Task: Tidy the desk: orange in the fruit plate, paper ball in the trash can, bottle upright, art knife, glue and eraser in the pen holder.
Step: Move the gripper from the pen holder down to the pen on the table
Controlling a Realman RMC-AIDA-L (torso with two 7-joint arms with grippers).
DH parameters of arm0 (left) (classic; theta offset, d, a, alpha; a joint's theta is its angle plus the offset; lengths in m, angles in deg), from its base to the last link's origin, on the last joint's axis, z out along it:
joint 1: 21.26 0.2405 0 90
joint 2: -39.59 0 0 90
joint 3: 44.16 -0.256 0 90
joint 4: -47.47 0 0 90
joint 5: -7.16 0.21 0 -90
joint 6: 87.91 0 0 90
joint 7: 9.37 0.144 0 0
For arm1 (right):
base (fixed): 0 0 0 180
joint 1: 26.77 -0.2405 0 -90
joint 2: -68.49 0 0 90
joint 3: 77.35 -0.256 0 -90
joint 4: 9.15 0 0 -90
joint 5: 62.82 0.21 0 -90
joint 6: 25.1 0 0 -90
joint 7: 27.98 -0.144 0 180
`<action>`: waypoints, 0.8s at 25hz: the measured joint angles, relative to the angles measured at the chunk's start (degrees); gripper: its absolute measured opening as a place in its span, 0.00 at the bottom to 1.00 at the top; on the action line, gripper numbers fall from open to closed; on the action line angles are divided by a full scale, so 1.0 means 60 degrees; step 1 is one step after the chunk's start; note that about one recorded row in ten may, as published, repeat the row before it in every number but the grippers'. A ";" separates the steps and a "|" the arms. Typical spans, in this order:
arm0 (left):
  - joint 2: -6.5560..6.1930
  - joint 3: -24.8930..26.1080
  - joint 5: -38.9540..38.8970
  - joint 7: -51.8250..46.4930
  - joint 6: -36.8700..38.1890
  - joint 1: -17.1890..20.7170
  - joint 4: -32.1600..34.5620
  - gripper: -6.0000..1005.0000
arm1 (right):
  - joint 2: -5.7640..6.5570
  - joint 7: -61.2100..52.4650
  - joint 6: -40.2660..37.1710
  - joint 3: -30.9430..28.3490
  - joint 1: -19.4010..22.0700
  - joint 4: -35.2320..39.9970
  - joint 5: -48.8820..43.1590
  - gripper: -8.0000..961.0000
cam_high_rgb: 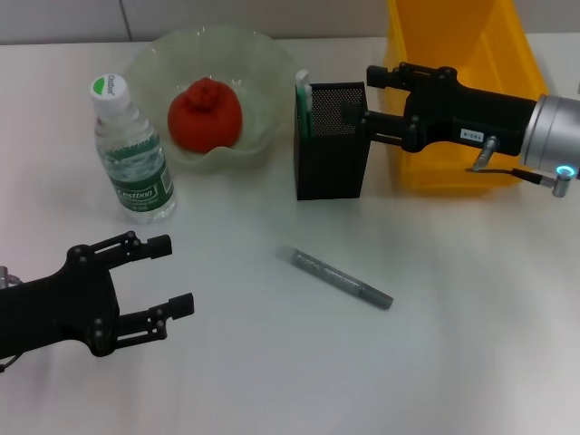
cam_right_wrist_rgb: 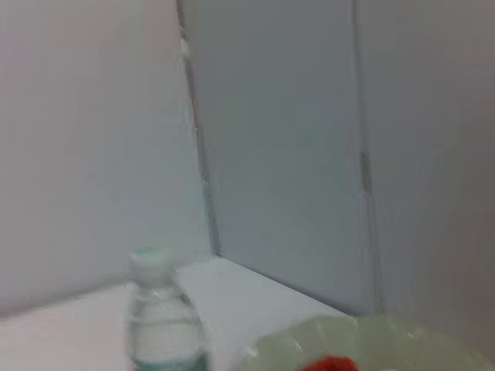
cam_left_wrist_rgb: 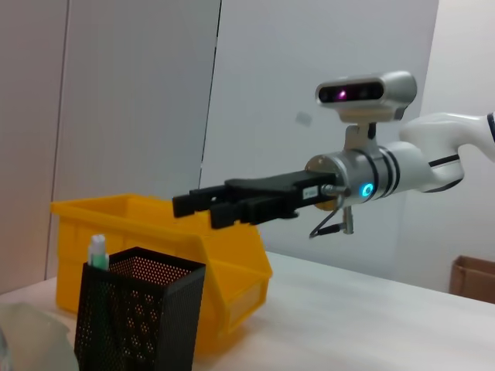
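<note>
Art knife [cam_high_rgb: 342, 277] is seen in head view flat on the desk [cam_high_rgb: 272, 362], in front of the pen holder [cam_high_rgb: 331, 140]. Left pincer [cam_high_rgb: 177, 276] is spread; right pincer [cam_high_rgb: 367, 95], spread, is held at the holder's rim. Left wrist view: right pincer [cam_left_wrist_rgb: 197, 207] above holder [cam_left_wrist_rgb: 139, 313]. Right wrist view: bottle [cam_right_wrist_rgb: 162, 321] upright.

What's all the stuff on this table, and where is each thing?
Water bottle: one, clear with white cap, upright at the left.
Fruit plate: one, pale green, back centre.
Orange: one, red-orange, in the plate.
Pen holder: one, black mesh, centre, a white-green stick in its corner.
Art knife: one, grey, lying on the table in front.
Bin: one, yellow, back right.
Left gripper: black, open, front left.
Right gripper: black, over the pen holder's right edge.
</note>
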 joint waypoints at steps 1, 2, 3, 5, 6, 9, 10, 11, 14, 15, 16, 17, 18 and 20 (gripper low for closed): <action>0.0000 0.0000 0.0000 0.0000 0.0000 0.0000 0.0000 0.78 | 0.0001 -0.0134 -0.0267 -0.0019 0.0001 0.0039 0.0004 0.68; 0.0000 0.0001 0.0000 0.0000 0.0032 0.0005 0.0008 0.78 | 0.0014 -0.0310 -0.0696 -0.0033 0.0002 0.0093 0.0000 0.69; -0.0005 0.0001 0.0000 0.0000 0.0058 0.0008 0.0015 0.78 | 0.0014 -0.0310 -0.0696 -0.0033 0.0002 0.0093 0.0000 0.70; -0.0008 0.0001 0.0000 0.0000 0.0069 0.0008 0.0016 0.78 | 0.0070 -0.0768 -0.1451 -0.0003 0.0000 0.0313 -0.0100 0.71; -0.0013 0.0000 0.0005 0.0000 0.0072 0.0008 0.0018 0.78 | 0.0099 -0.1261 -0.1834 0.0031 -0.0025 0.0557 -0.0344 0.72; -0.0017 -0.0013 0.0048 0.0000 0.0078 0.0003 0.0033 0.78 | 0.0142 -0.3133 -0.2706 0.0065 -0.0415 0.1432 -0.2091 0.74; -0.0017 -0.0013 0.0048 0.0000 0.0078 0.0003 0.0033 0.78 | 0.0142 -0.3133 -0.2706 0.0065 -0.0415 0.1432 -0.2091 0.75; -0.0016 -0.0027 0.0053 0.0000 0.0079 -0.0003 0.0035 0.78 | 0.0142 -0.3590 -0.2839 0.0072 -0.0612 0.1548 -0.2672 0.75; -0.0014 -0.0049 0.0058 0.0050 0.0098 -0.0008 0.0038 0.78 | 0.0063 -0.5021 -0.2772 0.0149 -0.1538 0.1651 -0.4883 0.75; -0.0014 -0.0049 0.0058 0.0050 0.0098 -0.0008 0.0038 0.78 | 0.0063 -0.5021 -0.2772 0.0149 -0.1538 0.1651 -0.4883 0.75; -0.0014 -0.0060 0.0060 0.0062 0.0105 -0.0010 0.0038 0.78 | 0.0039 -0.5274 -0.2708 0.0261 -0.1751 0.1621 -0.5256 0.75; -0.0014 -0.0072 0.0065 0.0066 0.0110 -0.0010 0.0038 0.78 | 0.0031 -0.5613 -0.2566 0.0505 -0.1938 0.1598 -0.5608 0.75; -0.0014 -0.0076 0.0066 0.0066 0.0111 -0.0009 0.0038 0.78 | 0.0018 -0.5889 -0.2438 0.0786 -0.2091 0.1577 -0.5875 0.75; -0.0014 -0.0086 0.0073 0.0071 0.0113 -0.0009 0.0041 0.78 | 0.0006 -0.6470 -0.2020 0.1584 -0.2279 0.1582 -0.6173 0.75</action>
